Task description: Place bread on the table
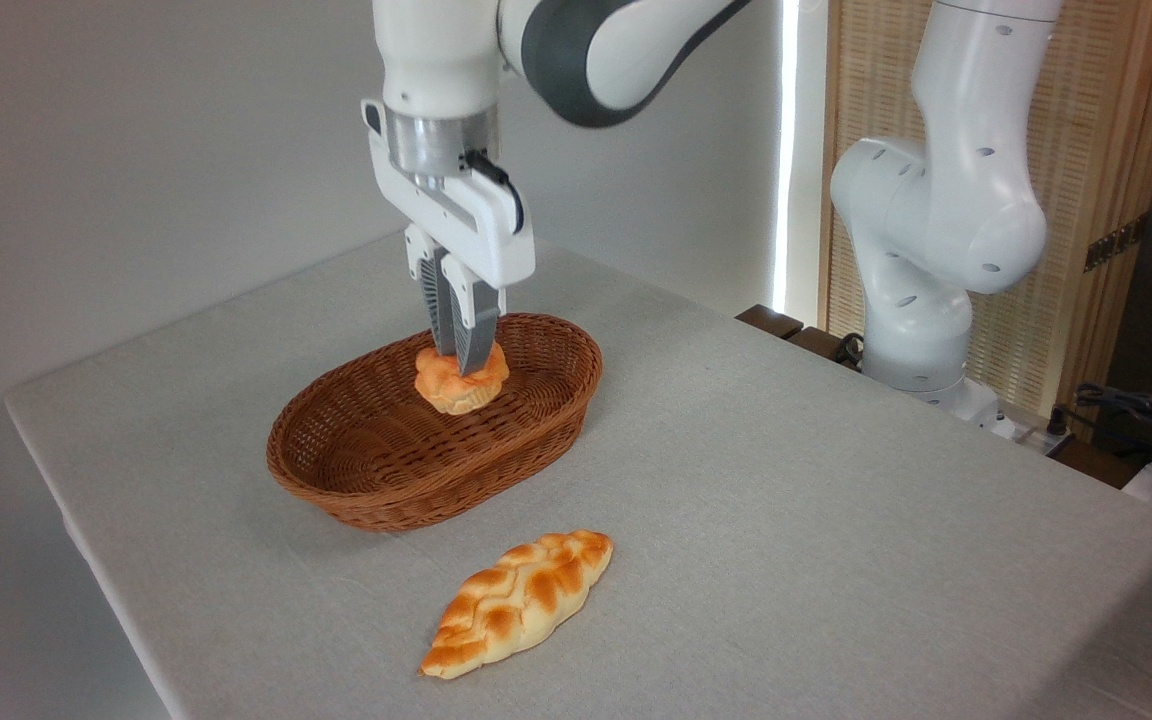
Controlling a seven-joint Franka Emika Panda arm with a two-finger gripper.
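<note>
A small round golden-orange bun (460,385) with a lumpy top is seen over the brown oval wicker basket (416,490), near the basket's middle, toward its far side. The bun is gripped from above by the gripper (463,362), whose two grey fingers (477,330) are pressed close together into the bun's knotted top; the jaws are clenched on the bun. The bun's pale underside is visible against the basket's woven floor, and whether it touches the floor or is lifted clear cannot be told. Nor can the bun's height relative to the basket's rim.

The gripper is pointed straight down, and the white arm (446,60) is extended above the basket from the upper part of the view. The arm's white base column (926,220) is seen well to the right of the basket, beyond the table's far right edge.

The basket rests on the light grey cloth-covered table (836,480). A longer braided, leaf-shaped loaf (521,600) lies flat on the cloth in front of the basket, a little to its right, near it but apart from it. Behind and to the right of the basket, past the table, a pale wooden slatted screen (1086,150) stands, with dark cables (1136,405) at its foot.
</note>
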